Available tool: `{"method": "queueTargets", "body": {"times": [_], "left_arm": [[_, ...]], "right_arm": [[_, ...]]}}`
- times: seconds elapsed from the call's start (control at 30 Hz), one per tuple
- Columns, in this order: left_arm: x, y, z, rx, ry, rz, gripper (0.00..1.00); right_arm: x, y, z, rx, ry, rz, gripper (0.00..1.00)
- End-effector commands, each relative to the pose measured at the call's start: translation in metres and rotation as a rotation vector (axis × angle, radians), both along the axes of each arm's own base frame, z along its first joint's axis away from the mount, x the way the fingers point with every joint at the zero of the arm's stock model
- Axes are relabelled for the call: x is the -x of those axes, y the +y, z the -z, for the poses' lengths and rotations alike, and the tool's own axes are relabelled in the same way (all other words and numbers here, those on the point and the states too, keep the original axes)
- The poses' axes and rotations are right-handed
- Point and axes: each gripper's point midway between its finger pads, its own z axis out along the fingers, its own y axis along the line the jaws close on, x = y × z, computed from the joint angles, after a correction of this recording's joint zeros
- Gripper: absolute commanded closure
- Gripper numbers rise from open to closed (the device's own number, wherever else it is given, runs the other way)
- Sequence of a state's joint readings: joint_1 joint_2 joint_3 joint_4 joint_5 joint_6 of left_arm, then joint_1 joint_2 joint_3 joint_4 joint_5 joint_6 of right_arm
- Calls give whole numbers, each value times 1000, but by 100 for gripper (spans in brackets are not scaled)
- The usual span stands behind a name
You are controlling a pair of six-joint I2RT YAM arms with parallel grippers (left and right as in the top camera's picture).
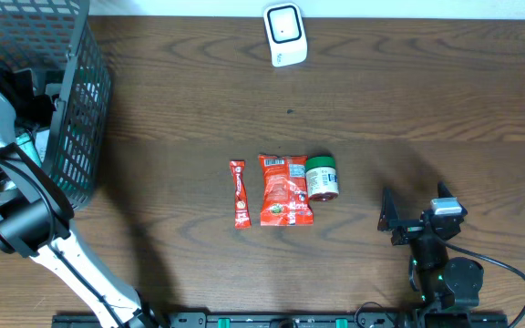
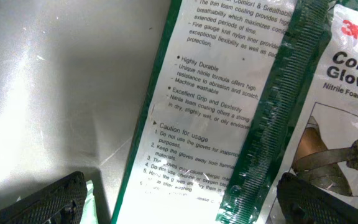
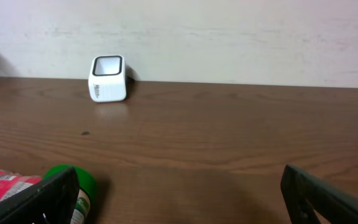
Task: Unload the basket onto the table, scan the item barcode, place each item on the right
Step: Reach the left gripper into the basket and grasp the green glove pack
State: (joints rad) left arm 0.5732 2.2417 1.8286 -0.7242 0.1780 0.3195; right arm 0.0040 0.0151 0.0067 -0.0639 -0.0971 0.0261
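Left pincer [image 2: 188, 202] hangs inside the mesh basket [image 1: 80, 109] at the table's [image 1: 199, 100] ten o'clock, jaws spread as wide as they go and holding nothing. Its dark fingertips sit either side of a glove packet [image 2: 191, 112] lying flat below, printed back upward, running from six o'clock to one o'clock in the wrist view. That straddle reads as the line-up for a pick: the packet is, I judge, the item to scan, and it must leave the basket before any code can meet the reader. No barcode shows on the face in view, so which side to present cannot be told. A second packet [image 2: 347, 93] lies against it at three o'clock, front up, and may get pinched along with it. The basket's tall wire wall stands between packet and scanner [image 1: 285, 35], which sits at twelve o'clock, window tilted upward. Right pincer [image 3: 182, 202] rests at five o'clock, equally wide and empty, facing the scanner. Mid-table lie a stick sachet [image 1: 239, 193], a snack pouch [image 1: 285, 189] and a green-lidded jar [image 1: 322, 177], pouch and jar touching, under any low path across
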Motion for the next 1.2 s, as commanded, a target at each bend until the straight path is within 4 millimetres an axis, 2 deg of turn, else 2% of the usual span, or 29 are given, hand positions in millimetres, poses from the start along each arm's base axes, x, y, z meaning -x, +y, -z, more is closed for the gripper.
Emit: {"method": "queueTargets", "body": {"times": [0.0,0.1,0.17,0.27,0.3,0.37,0.43,0.47,0.6,0.73,0.77,0.9,0.93,1.0,1.1,1.17], "left_arm": [[13,-5,23,20,57,9,2],[26,-15,50,74,118,3,2],[34,-26,61,133,154,8,2],[38,-38,60,193,165,18,1],[39,-40,58,204,164,21,3],[37,-43,52,219,149,26,12],[37,-44,46,220,139,31,37],[35,-46,42,222,128,46,46],[27,-52,31,257,75,75,58],[17,-53,17,265,28,86,86],[14,-50,10,254,13,86,92],[1,-38,-30,213,-73,35,93],[-4,-31,-53,196,-125,-8,93],[-6,-22,-85,172,-194,-66,93],[2,-5,-133,88,-276,-172,93],[21,14,-196,-59,-367,-288,93]], "right_arm": [[0,-3,1,-3,2,12,1],[0,-3,1,-3,2,12,1],[0,-3,1,-3,2,12,1],[0,-3,1,-3,2,12,1],[0,-3,1,-3,2,12,1],[0,-3,1,-3,2,12,1],[0,-3,1,-3,2,12,1],[0,-3,1,-3,2,12,1],[0,-3,1,-3,2,12,1],[0,-3,1,-3,2,12,1],[0,-3,1,-3,2,12,1],[0,-3,1,-3,2,12,1],[0,-3,1,-3,2,12,1],[0,-3,1,-3,2,12,1],[0,-3,1,-3,2,12,1],[0,-3,1,-3,2,12,1]]}}
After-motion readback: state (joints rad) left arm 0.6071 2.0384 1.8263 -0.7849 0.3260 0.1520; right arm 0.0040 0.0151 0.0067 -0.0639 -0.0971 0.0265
